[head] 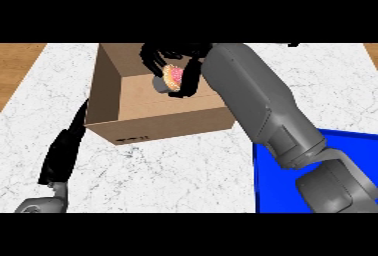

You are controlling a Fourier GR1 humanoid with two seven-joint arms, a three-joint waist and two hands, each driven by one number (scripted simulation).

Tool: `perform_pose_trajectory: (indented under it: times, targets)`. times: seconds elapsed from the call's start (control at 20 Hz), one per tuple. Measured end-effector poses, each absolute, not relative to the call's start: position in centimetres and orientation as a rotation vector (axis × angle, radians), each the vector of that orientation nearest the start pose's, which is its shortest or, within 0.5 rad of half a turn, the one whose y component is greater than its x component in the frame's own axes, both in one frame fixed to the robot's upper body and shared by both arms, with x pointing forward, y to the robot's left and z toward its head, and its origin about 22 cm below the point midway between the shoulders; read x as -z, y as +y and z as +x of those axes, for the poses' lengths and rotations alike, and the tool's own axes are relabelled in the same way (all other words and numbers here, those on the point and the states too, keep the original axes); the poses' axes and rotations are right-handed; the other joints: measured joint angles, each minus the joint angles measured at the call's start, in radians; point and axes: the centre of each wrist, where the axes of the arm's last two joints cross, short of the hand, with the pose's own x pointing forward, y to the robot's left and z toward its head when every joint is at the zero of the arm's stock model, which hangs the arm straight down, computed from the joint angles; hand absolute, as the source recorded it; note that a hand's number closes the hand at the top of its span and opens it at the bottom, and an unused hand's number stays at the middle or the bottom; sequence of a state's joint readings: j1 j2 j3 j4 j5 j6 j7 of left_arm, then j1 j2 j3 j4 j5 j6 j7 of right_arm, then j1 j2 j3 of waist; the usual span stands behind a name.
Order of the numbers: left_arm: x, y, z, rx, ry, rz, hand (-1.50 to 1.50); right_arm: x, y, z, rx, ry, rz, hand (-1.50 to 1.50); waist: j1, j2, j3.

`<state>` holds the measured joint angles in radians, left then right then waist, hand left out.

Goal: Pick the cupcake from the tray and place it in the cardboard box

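My right hand (190, 72) curls round the cupcake (174, 78), held above the open cardboard box (166, 125). I should lower it well inside the box, clear of its walls, before uncurling.

Right forearm (273, 115) grey, bulky, segmented; right hand (176, 50) black; left hand (63, 150) black, grey wrist (40, 204).

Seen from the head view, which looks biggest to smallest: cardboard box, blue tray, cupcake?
1. cardboard box
2. blue tray, though the picture's edge and the right arm hide part of it, so this is unsure
3. cupcake, smallest by far
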<state>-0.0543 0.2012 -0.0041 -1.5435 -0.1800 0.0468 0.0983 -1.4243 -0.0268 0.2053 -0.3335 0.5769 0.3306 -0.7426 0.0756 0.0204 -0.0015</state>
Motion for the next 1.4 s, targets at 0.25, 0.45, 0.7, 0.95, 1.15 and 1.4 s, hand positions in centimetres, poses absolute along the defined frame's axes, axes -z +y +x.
perform_pose_trajectory:
  times: [0.25, 0.45, 0.7, 0.95, 1.15, 1.4]
  targets:
    - [-1.5, 26.6, 26.0, 0.276, -1.487, 0.316, 0.00, -16.9, -2.6, 44.9, -1.692, -1.853, 0.234, -1.50, 0.019, 0.003, -0.001]
    - [-1.4, 26.4, 26.6, 0.289, -1.492, 0.315, 0.00, -15.8, -2.7, 44.7, -1.676, -1.810, 0.229, -1.50, 0.035, 0.005, -0.001]
    - [-1.6, 25.6, 27.0, 0.302, -1.504, 0.295, 0.00, -14.4, -3.2, 44.6, -1.549, -1.810, 0.296, -1.50, 0.055, 0.009, -0.001]
    - [-1.7, 25.1, 26.9, 0.312, -1.510, 0.286, 0.00, -13.6, -4.2, 44.9, -1.255, -1.846, 0.388, -1.50, 0.065, 0.013, 0.000]
    - [-1.6, 25.4, 26.7, 0.300, -1.504, 0.298, 0.00, -14.3, -4.5, 45.4, -1.047, -1.839, 0.489, -1.50, 0.054, 0.015, 0.001]
    - [-1.6, 25.9, 26.5, 0.287, -1.513, 0.309, 0.00, -15.9, -6.4, 46.4, -0.837, -1.819, 0.543, -1.50, 0.042, 0.019, 0.000]
